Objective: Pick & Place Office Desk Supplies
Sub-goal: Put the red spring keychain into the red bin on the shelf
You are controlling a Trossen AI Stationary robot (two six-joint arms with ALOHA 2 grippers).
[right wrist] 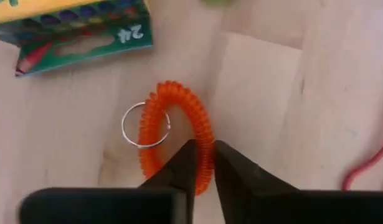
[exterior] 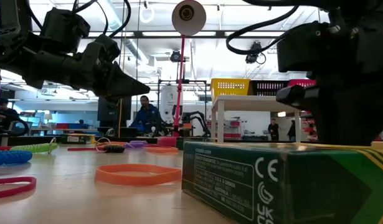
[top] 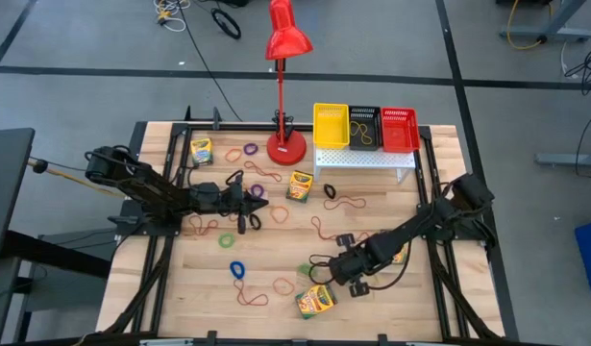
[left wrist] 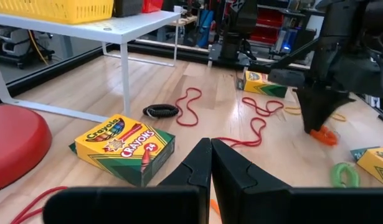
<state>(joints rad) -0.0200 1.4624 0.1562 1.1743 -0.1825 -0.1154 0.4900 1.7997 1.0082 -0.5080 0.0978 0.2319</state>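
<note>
Currently pinching orange coil band (right wrist: 179,134) with right gripper (right wrist: 202,163) down at tabletop; advise firm central bite before lifting, clear of crayon box (right wrist: 79,25)

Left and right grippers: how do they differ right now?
The left gripper is shut on nothing and held above the table, near a crayon box by the red lamp base. The right gripper is down at the table, its fingers pinching an orange coil band with a metal ring, beside another crayon box. Both have dark two-finger jaws drawn nearly together.
</note>
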